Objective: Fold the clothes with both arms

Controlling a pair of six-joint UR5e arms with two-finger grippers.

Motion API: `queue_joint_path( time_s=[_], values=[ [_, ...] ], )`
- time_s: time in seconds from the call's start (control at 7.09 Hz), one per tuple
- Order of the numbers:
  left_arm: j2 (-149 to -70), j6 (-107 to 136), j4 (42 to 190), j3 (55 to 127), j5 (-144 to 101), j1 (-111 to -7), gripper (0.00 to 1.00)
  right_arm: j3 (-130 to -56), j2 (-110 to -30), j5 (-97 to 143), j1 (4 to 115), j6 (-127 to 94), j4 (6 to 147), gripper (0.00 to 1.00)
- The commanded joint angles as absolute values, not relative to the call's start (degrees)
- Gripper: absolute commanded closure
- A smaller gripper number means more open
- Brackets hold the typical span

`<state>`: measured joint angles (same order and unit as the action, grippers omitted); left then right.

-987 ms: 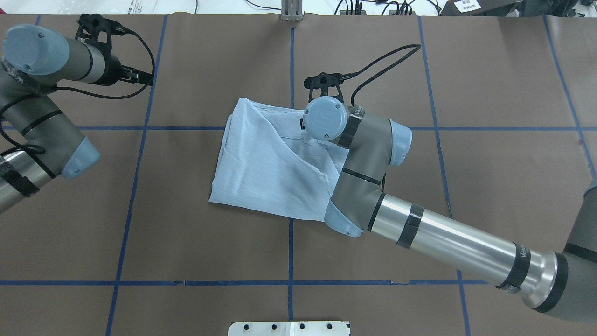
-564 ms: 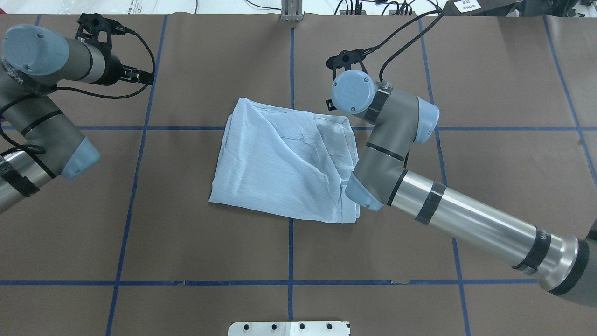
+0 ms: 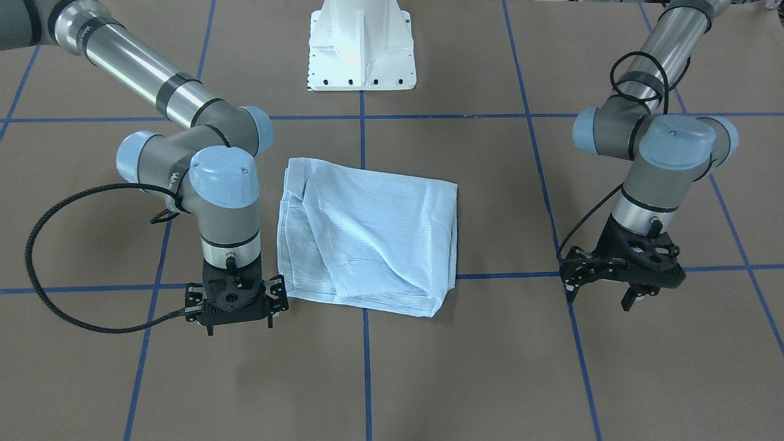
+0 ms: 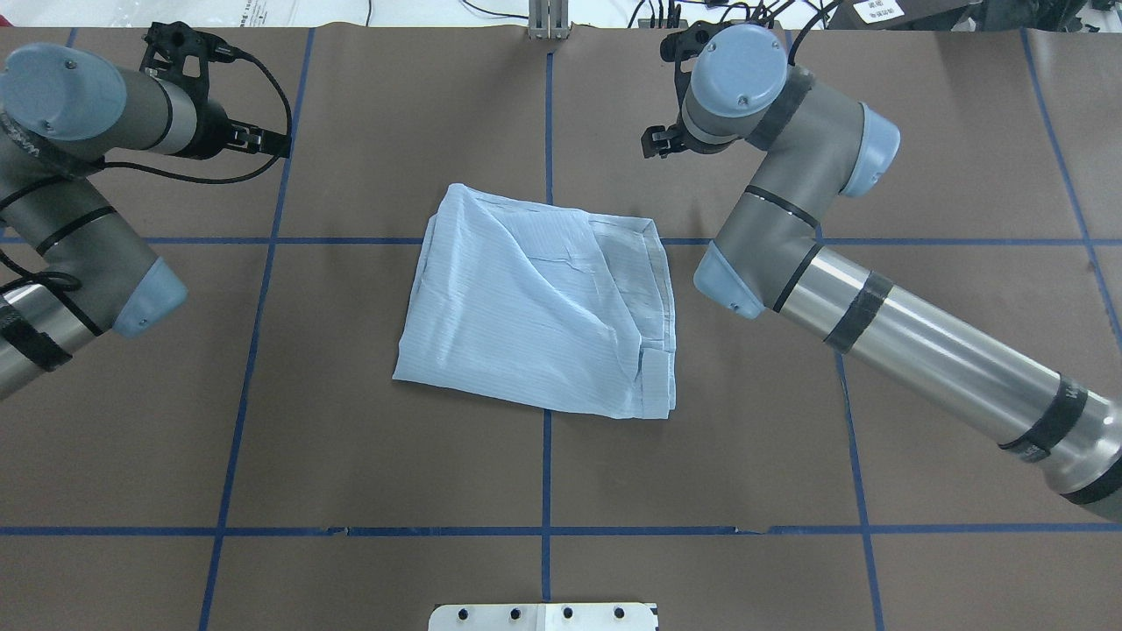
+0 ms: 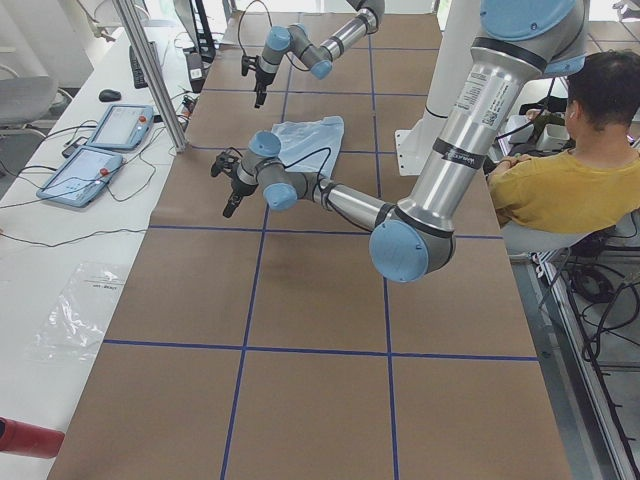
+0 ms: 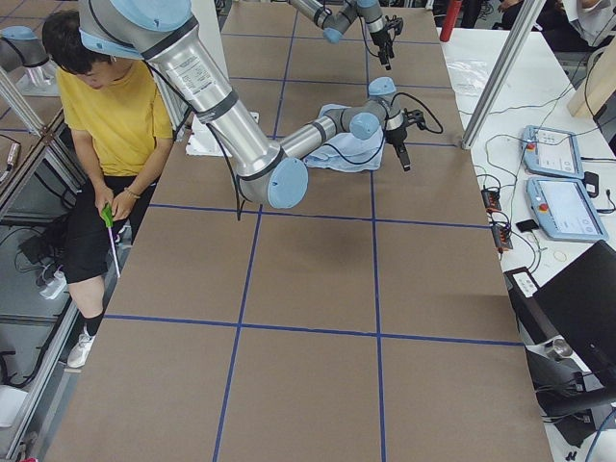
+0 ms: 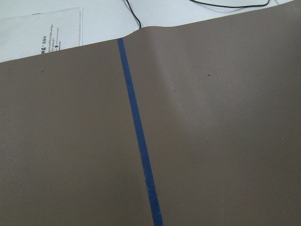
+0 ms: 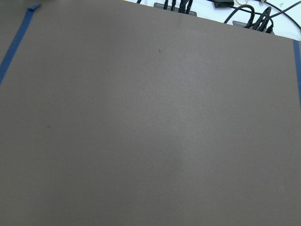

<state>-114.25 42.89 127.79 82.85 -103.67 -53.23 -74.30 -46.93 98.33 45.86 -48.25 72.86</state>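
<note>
The light blue pinstriped shirt (image 4: pixel 535 307) lies folded into a rough rectangle at the middle of the brown table; it also shows in the front-facing view (image 3: pixel 367 239). My right gripper (image 4: pixel 659 143) hangs above bare table just beyond the shirt's far right corner, apart from it; in the front-facing view (image 3: pixel 237 309) its jaws look open and empty. My left gripper (image 4: pixel 267 142) hovers over bare table far to the shirt's left; in the front-facing view (image 3: pixel 603 293) it is open and empty. Both wrist views show table and some of the white bench, no fingers.
Blue tape lines (image 4: pixel 546 456) grid the brown table. The white pedestal base (image 3: pixel 361 46) stands at the robot's side of the table. An operator in yellow (image 5: pixel 560 180) sits beside it. Teach pendants (image 6: pixel 558 183) and cables lie on the white bench past the far edge.
My right arm has lifted off the shirt and swung away to the far right, leaving the shirt's right side folded flat. The left arm has not moved.
</note>
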Motion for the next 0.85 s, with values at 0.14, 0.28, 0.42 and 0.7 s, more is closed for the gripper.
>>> queue_joint_path(
  time_s=[0.14,0.28,0.42,0.7],
  values=[
    [-105.68,34.6,121.68,96.09,-108.19,-54.14,0.0,-86.79,-58.14,113.51,55.77,-44.85,75.65,0.0],
    [-102.16,28.45,115.81,102.59,-108.28,-56.4,0.0,-92.06,-61.32,115.21,59.12,-36.65,81.42,0.0],
    [-99.08,21.34,111.58,107.09,-108.46,-59.47,0.0,-97.33,-64.65,116.53,62.37,-29.78,87.48,0.0],
    [-93.28,3.0,110.39,108.28,-113.87,-70.51,0.0,-102.9,-72.64,122.4,71.15,-14.93,92.89,0.0]
  ],
)
